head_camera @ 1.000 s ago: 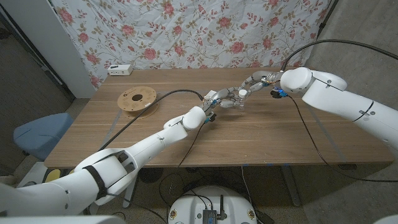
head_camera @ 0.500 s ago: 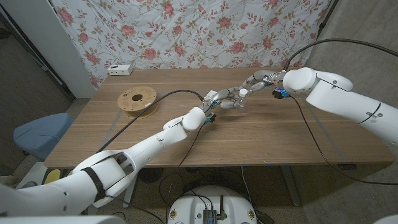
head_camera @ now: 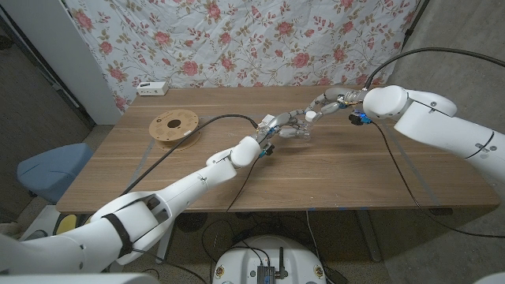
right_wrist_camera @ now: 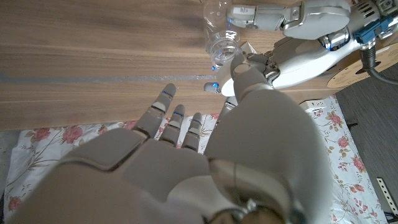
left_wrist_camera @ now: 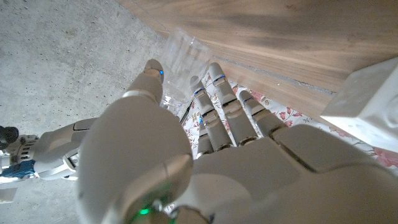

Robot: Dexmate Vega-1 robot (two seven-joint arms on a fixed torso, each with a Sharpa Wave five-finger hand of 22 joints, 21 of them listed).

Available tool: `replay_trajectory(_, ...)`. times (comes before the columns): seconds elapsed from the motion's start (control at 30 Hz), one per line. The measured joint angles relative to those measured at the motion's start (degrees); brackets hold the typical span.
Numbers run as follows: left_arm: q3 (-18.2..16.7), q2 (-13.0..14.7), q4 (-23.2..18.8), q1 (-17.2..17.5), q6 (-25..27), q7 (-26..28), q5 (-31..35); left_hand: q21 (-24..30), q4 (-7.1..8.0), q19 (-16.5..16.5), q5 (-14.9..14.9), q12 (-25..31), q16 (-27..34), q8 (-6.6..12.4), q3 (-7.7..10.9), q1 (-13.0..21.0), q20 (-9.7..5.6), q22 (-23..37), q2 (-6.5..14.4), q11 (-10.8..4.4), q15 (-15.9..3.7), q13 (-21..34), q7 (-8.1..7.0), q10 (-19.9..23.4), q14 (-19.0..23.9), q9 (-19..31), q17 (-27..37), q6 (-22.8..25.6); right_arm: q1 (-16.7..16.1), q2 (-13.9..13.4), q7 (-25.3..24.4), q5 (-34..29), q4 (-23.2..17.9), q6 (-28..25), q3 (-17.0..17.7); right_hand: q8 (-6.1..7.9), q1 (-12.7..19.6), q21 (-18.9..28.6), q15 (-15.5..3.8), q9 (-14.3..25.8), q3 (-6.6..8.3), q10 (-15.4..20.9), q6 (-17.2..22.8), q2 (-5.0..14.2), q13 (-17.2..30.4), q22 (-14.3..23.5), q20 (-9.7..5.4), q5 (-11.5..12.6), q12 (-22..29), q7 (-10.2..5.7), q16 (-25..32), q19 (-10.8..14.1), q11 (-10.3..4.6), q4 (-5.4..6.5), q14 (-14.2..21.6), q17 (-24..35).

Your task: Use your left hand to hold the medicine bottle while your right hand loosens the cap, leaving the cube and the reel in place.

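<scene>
The left hand gripped the clear medicine bottle mid-worktop; the right hand pinched its white cap; that grip needed to stay firm and the twist small, well away from the reel.

My hands white-grey; bottle clear; table brown wood; reel tan; backdrop white, pink roses.
</scene>
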Motion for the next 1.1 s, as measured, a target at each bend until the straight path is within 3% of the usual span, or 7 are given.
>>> replay_trajectory(0.53, -0.7, 1.1, -2.2, 1.6, -0.2, 1.7, 1.2, 0.0, 0.00, 0.6, 0.0, 0.0, 0.0, 0.00, 0.00, 0.0, 0.00, 0.0, 0.0, 0.00, 0.00, 0.0, -0.33, 0.0, 0.0, 0.0, 0.1, 0.3, -0.2, -1.1, -1.1, 1.6, -1.0, -1.2, 1.1, 0.05, -1.2, 0.0, 0.00, 0.0, -0.71, 0.6, 0.4, -0.31, 0.0, 0.0, 0.13, 0.0, 0.0, 0.41, 0.0, 0.1, 0.61, 0.22, 0.0, 0.0)
replay_trajectory(0.97, -1.7, 2.5, -5.3, 3.7, 0.6, 3.6, 2.1, 1.5, 0.00, 5.9, -0.1, -0.3, 0.3, 0.00, -0.01, 0.8, -0.14, 0.3, 0.3, 0.03, -0.20, 0.0, -0.85, 0.0, 0.7, 0.0, 0.1, 0.9, 0.2, -1.8, -1.8, 2.9, -0.5, -2.1, 2.1, 0.04, -1.4, 0.0, 0.30, 0.0, -0.94, 0.6, 0.4, -0.16, 0.0, 0.0, 0.33, 0.0, 0.0, 0.40, 0.0, 0.3, 0.61, -0.01, 0.3, 0.0)
replay_trajectory(1.1, -2.1, 2.9, -6.3, 4.4, 0.6, 3.6, 2.1, 1.5, -0.23, 6.1, -0.1, 0.0, 0.3, 0.00, -0.24, 0.8, -0.10, 0.3, 0.3, 0.25, -0.32, 0.0, -0.84, 0.2, 0.9, 0.0, 0.1, 1.3, 0.4, -1.9, -2.1, 3.3, 0.1, -2.2, 2.2, 0.04, -1.4, 0.0, 0.30, 0.0, -0.94, 1.0, 0.4, -0.16, 0.0, 0.0, 0.41, 0.0, 0.0, 0.40, 0.0, 0.4, 1.01, -0.02, 0.3, 0.0)
